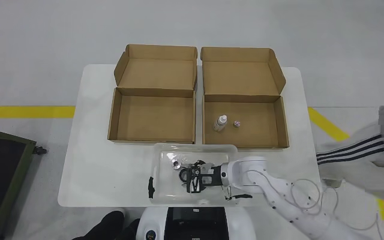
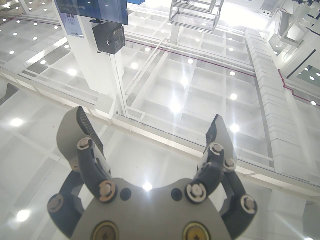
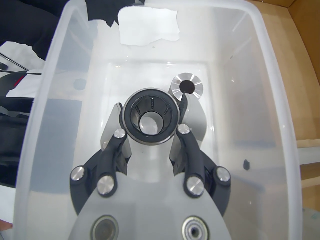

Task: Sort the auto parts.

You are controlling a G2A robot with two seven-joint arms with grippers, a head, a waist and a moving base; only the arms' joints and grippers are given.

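Observation:
A clear plastic bin (image 1: 195, 146) sits at the table's front edge, and my right gripper (image 1: 191, 178) is down inside it. In the right wrist view the right gripper (image 3: 151, 102) is shut on a black and steel cylindrical bearing (image 3: 151, 116), one finger on each side. A silver flanged sleeve (image 3: 187, 87) with a dark bore stands just beyond the bearing, close to one fingertip. The sleeve (image 1: 175, 162) lies near the bin's left end. My left gripper (image 2: 148, 114) points up at the ceiling, open and holding nothing.
Two open cardboard boxes stand behind the bin. The left box (image 1: 117, 114) holds nothing. The right box (image 1: 282, 120) holds a small bottle-shaped part (image 1: 219, 123) and a small round part (image 1: 236, 124). Black tape (image 3: 112, 3) sticks to the bin's end wall.

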